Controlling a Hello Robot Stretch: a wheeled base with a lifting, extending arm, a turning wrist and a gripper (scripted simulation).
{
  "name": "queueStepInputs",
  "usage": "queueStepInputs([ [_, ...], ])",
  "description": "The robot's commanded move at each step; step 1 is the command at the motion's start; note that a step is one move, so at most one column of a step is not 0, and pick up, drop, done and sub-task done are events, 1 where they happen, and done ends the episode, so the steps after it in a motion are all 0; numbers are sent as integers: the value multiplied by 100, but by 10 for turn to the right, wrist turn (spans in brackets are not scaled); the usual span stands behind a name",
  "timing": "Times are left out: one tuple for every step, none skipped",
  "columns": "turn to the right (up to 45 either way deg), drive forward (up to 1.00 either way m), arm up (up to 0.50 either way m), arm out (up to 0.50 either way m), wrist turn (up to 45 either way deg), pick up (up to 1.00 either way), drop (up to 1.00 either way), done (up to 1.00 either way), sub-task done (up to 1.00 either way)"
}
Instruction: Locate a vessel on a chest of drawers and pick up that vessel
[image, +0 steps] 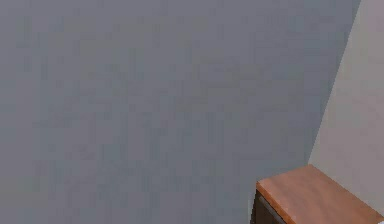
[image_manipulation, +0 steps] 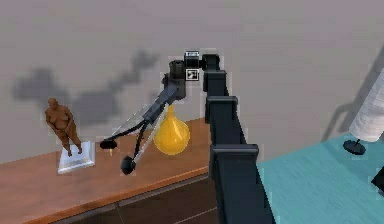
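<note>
You see the yellow vessel (image_manipulation: 172, 140) against the top of the wooden chest of drawers (image_manipulation: 60, 185), at 3 o'clock from the brown statue (image_manipulation: 63, 125). Its narrow neck points to 12 o'clock, so its long axis is vertical. The gripper (image_manipulation: 117, 154) is at its 8 o'clock; the fingers stand open, and they hold nothing

My arm (image_manipulation: 232, 150): dark square bar built of stepped telescoping sections, slimmer toward 12 o'clock. Two small white squares (image_manipulation: 192, 57) with black marks sit at its far end. At their 9 o'clock is the end effector (image_manipulation: 118, 155): dark grey body, two thin dark fingers (image_manipulation: 150, 118), each ending in a rounded dark pad (image_manipulation: 128, 163).
</note>
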Motion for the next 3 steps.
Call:
queueStepInputs([
  [0, 0, 0, 0, 450, 0, 0, 0, 0],
  [0, 0, 0, 0, 450, 0, 0, 0, 0],
  [0, 0, 0, 0, 240, 0, 0, 0, 0],
])
